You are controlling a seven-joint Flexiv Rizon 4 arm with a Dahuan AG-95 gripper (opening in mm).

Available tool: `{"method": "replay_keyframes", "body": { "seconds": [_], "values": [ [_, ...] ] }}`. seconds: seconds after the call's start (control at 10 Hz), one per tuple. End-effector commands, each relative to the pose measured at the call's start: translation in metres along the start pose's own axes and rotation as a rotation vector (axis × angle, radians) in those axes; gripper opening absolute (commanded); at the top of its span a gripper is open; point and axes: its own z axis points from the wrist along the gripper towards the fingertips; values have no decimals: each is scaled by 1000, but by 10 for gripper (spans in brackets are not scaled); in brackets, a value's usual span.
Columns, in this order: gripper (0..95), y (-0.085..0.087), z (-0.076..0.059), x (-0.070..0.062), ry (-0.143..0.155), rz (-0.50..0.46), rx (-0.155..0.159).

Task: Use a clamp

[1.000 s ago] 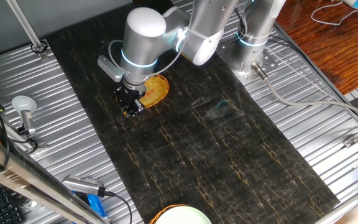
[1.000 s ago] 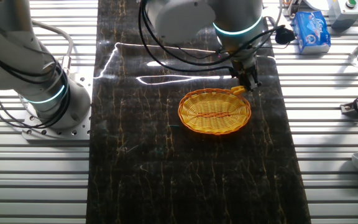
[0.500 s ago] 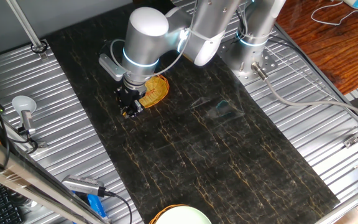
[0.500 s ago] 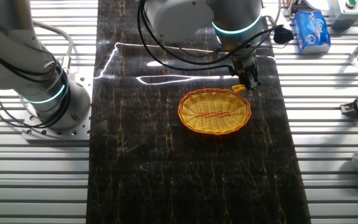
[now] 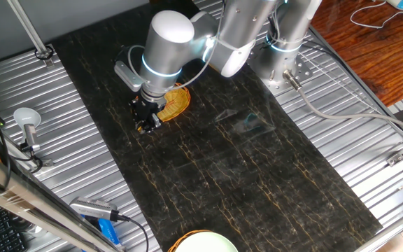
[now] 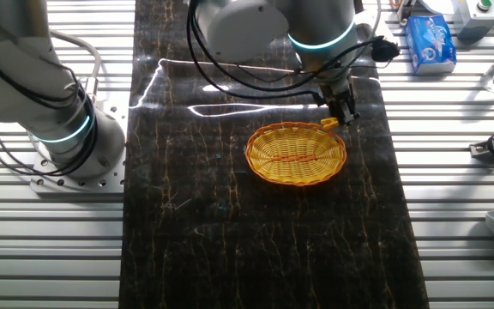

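One fixed view: my claw [image 5: 145, 123] sits low beside the basket [image 5: 175, 100], arm shifted slightly. Other fixed view: claw pinching the clamp [image 6: 329, 124] at the basket's rim near the worktop [image 6: 230, 240] edge. Clipping step looks underway.

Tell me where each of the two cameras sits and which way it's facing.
One fixed view: high, across the table from the arm's base, looking down the dark mat; shows the arm bent over the woven basket, claw beside it.
The other fixed view: high above the mat's basket end, looking down at the whole basket; shows the base, elbow and claw at the basket's far rim.
Shared: basket, claw, the clamp, dark mat.
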Motion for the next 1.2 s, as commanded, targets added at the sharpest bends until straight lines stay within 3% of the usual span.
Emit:
{"method": "replay_keyframes", "body": {
  "seconds": [0.1,0.6,0.9,1.2],
  "values": [
    [0,0,0,2,-6,-2,-2],
    [0,0,1,7,-27,-10,19],
    [0,-1,0,8,-24,-44,47],
    [0,-3,-3,8,-24,-45,49]
  ]
}}
